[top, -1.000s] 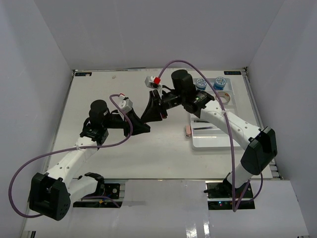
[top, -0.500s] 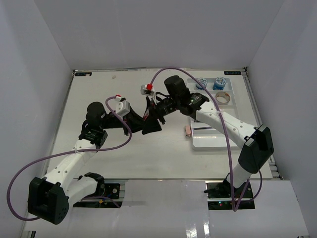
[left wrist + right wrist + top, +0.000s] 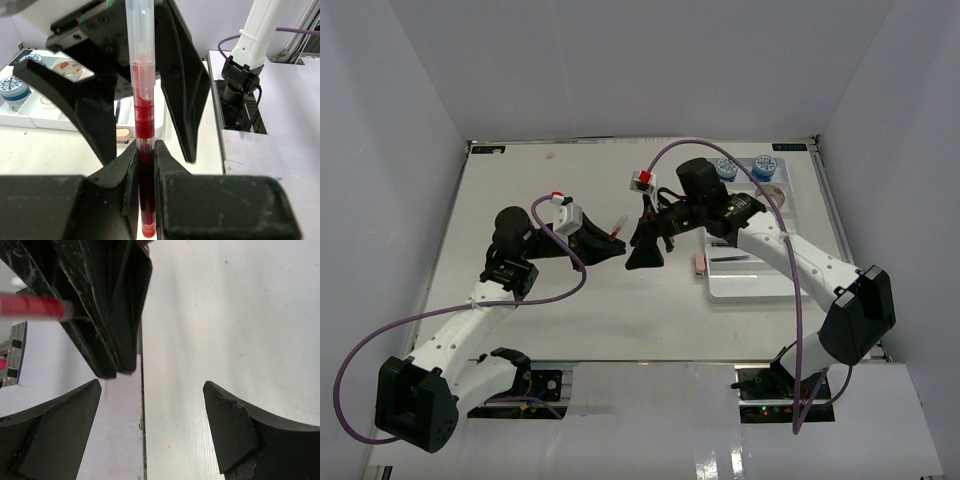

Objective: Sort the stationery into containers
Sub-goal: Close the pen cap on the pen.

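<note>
A thin red pen (image 3: 142,120) stands upright between the fingers of my left gripper (image 3: 145,150), which is shut on its lower barrel. From above, the pen (image 3: 618,232) sticks out of the left gripper (image 3: 608,241) over the table's middle. My right gripper (image 3: 647,255) hangs open just right of it, with its jaws wide and nothing between them (image 3: 152,405). The white tray (image 3: 750,282) lies to the right. Two blue-white tubs (image 3: 726,168) (image 3: 762,167) and a tape roll (image 3: 772,195) sit at its far end. A pink eraser (image 3: 698,263) lies on the table against its left side.
The right arm's purple cable (image 3: 665,155) loops above the two grippers. White walls close in the table on the left, the back and the right. The right arm's base (image 3: 240,85) stands at the table's near edge.
The right gripper has opened, let go of the red pen and drawn back to the right. The left gripper stays shut on the pen and has shifted slightly.
</note>
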You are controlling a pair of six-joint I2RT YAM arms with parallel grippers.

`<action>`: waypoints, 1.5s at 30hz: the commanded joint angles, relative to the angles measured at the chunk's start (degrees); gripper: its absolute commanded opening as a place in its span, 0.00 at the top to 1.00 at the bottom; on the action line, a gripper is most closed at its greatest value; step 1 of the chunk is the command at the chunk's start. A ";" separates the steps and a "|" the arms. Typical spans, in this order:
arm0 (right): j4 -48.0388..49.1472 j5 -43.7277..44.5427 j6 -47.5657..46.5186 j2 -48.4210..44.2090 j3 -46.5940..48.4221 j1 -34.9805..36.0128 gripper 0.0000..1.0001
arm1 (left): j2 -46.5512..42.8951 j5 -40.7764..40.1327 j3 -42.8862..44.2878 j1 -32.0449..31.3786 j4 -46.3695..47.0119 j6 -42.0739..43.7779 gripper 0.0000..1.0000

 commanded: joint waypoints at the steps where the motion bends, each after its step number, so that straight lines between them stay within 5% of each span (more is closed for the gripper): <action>1: -0.15 2.25 -0.88 -5.12 -1.47 -2.11 0.09 | -0.96 -0.15 0.99 -0.30 1.93 0.42 1.00; 8: 1.43 3.92 -3.34 -11.62 -3.23 -4.22 0.09 | 0.98 -1.73 2.13 -0.30 1.41 -3.09 1.00; 15: 14.17 5.68 -2.63 -16.29 -6.13 -4.49 0.13 | 2.56 -4.63 3.71 -0.30 -0.44 -6.08 1.00; 29: 32.10 1.29 6.15 -9.62 -1.21 -5.46 0.28 | 4.23 -3.75 4.33 -0.30 -0.53 -7.57 1.00; 45: 36.86 -5.48 10.81 -6.27 -0.86 -5.46 0.51 | 4.93 -3.23 4.33 -0.30 0.36 -8.54 1.00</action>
